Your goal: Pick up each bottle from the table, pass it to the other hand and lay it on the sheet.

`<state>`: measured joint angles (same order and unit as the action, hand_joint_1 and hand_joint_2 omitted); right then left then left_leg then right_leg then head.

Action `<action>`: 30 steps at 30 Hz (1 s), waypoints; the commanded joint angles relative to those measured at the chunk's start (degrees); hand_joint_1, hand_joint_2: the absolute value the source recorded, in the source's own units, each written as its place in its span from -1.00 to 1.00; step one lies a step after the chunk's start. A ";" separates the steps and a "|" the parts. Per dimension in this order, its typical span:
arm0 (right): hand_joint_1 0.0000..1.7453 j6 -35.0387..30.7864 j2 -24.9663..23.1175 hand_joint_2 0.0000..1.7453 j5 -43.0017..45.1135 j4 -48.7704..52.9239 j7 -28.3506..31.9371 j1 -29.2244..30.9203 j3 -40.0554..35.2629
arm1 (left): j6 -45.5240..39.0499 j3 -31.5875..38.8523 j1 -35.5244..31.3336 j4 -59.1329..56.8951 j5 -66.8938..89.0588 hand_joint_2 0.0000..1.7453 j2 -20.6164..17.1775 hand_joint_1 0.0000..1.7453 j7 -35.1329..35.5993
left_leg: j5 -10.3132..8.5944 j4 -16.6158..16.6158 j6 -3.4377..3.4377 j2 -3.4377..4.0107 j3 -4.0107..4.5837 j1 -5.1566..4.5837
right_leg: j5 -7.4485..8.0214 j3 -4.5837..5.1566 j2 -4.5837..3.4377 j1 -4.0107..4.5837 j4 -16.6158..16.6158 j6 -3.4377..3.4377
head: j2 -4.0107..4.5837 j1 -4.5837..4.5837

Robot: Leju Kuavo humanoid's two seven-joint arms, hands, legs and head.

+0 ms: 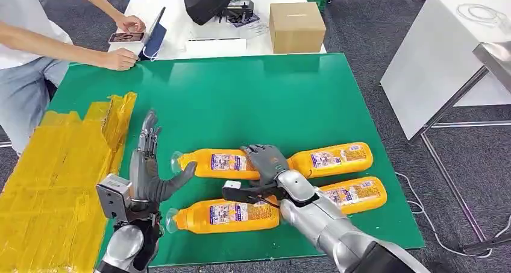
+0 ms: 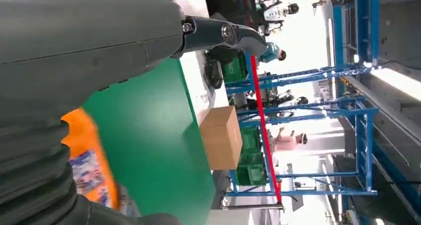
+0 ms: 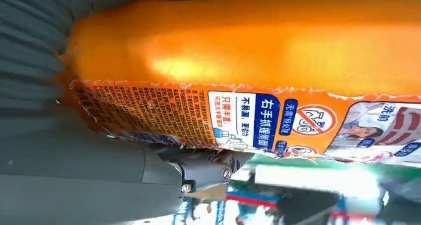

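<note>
Bottles, four orange ones, are lying on the green counter (image 1: 253, 98) toward its near edge. I am seeing the right robot hand (image 1: 265, 161) resting over the far-left bottle (image 1: 220, 163), its fingers draped over the bottle's end and its thumb pressing the body in the right wrist view, so it is gripping that bottle. The left robot hand (image 1: 147, 170) is hovering open beside the cap end, fingers spread, holding nothing. The yellow sheet (image 1: 54, 170) is lying along the counter's left edge. A person's hand (image 1: 119, 59) is resting at the far-left corner.
</note>
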<state>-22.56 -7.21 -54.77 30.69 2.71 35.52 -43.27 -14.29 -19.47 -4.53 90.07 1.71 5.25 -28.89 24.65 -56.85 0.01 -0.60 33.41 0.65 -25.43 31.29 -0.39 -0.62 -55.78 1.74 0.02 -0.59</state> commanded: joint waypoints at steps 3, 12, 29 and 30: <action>1.00 -7.95 0.35 1.00 11.18 11.31 6.67 -4.96 16.06 | -0.39 -0.38 -0.08 -0.95 -0.69 1.00 -0.62 -1.00 0.78 | 0.05 0.02 0.03 -0.02 -0.12 -0.01 | -0.07 -0.15 0.09 0.01 0.04 -0.04 | 0.00 0.00; 1.00 -8.73 -0.36 1.00 23.51 20.37 14.62 -10.20 23.74 | -0.68 -0.33 0.24 -1.54 -1.74 1.00 -0.63 -1.00 0.66 | 0.04 0.02 0.02 -0.01 -0.07 -0.02 | -0.04 -0.09 0.05 -0.01 0.03 -0.03 | 0.00 0.02; 1.00 11.82 -0.85 1.00 44.40 32.47 24.00 -18.90 16.40 | 11.61 -2.51 -2.59 -6.27 -19.08 1.00 -2.28 -1.00 8.22 | 0.06 0.06 0.00 0.02 -0.14 0.01 | -0.05 -0.15 0.05 0.03 0.07 -0.06 | 0.00 0.00; 1.00 11.86 -0.92 1.00 44.64 31.71 24.32 -18.84 16.28 | 12.00 -2.65 -2.87 -7.02 -19.48 1.00 -2.31 -1.00 8.56 | 0.04 0.06 0.00 0.03 -0.09 0.00 | -0.03 -0.08 0.03 0.01 0.06 -0.04 | 0.00 0.00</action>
<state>-12.00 -8.48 -10.99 64.43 26.91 15.87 -21.81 -7.68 -19.71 -3.55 90.05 -11.99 4.76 -24.00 24.67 -56.83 0.00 -0.58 33.46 0.65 -25.44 31.36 -0.39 -0.62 -55.77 1.73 0.02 -0.59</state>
